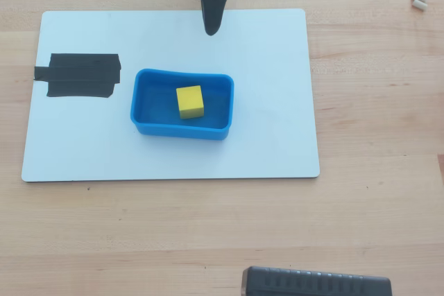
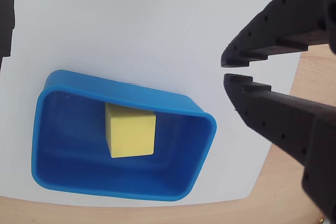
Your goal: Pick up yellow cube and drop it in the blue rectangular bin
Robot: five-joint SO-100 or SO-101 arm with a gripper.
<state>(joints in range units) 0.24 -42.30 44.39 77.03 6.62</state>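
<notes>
In the overhead view, a patch of matte black tape [image 1: 78, 75] lies flat on the left part of a smooth white board [image 1: 277, 102], well to the left of the tool and below it in the picture. The board is a thin rectangle with rounded corners, resting on a pale wooden surface [image 1: 374, 206] with visible grain.

Nearer the middle, the blue rectangular bin [image 1: 144, 102] sits on the board, just below the tool's tip in that view. It is glossy plastic, shallow, with rounded corners and a slightly bowed rim. The yellow cube [image 1: 189, 102] rests inside it on the floor, sharp-edged and plain, clear of the walls. In the wrist view the bin [image 2: 68, 179] lies to the lower left of the tool, with the cube [image 2: 131, 135] close to its far wall.

The tool [image 1: 211, 27] is black, stepped plastic and hangs over bare board above the bin, apart from it. In the wrist view its two fingertips [image 2: 231, 70] stand nearly together with only a narrow gap, gripping nothing.

At the right, small pale scraps [image 1: 419, 1] lie on the surface, and a dark ribbed object [image 1: 316, 283] sits at the bottom edge.
</notes>
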